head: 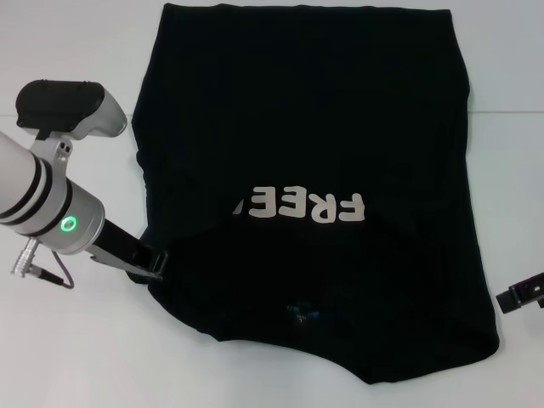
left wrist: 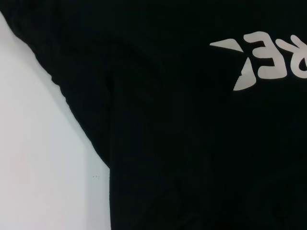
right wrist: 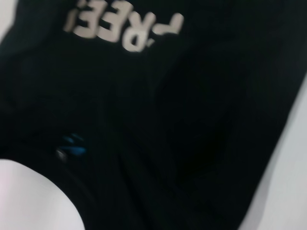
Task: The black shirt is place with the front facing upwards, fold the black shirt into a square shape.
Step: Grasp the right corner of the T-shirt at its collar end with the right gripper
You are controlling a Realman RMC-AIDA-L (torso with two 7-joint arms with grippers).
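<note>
Black shirt (head: 323, 119): lies spread on the white table (head: 76, 357), hem at the far side, collar end toward the robot. The sleeves are folded in over the body, so an edge cuts across the lettering.
Lettering (head: 316, 206): cream block letters, upside down in the head view; the letter after the last E is partly covered by the folded cloth. Also seen in the left wrist view (left wrist: 268, 57) and the right wrist view (right wrist: 122, 26).
Neck label (head: 302, 311): small blue patch on the near part, close to the curved near edge; visible in the right wrist view (right wrist: 72, 146).
Left gripper (head: 153, 259): low over the table at the shirt's left edge, its tip touching the cloth by the fold. Fingers: cannot tell whether apart or together.
Right gripper (head: 520, 293): at the right border of the head view, just beside the shirt's right edge, apart from the cloth. Fingers: cannot tell.
Shirt sides: both long edges run roughly straight; no sleeves stick out.
</note>
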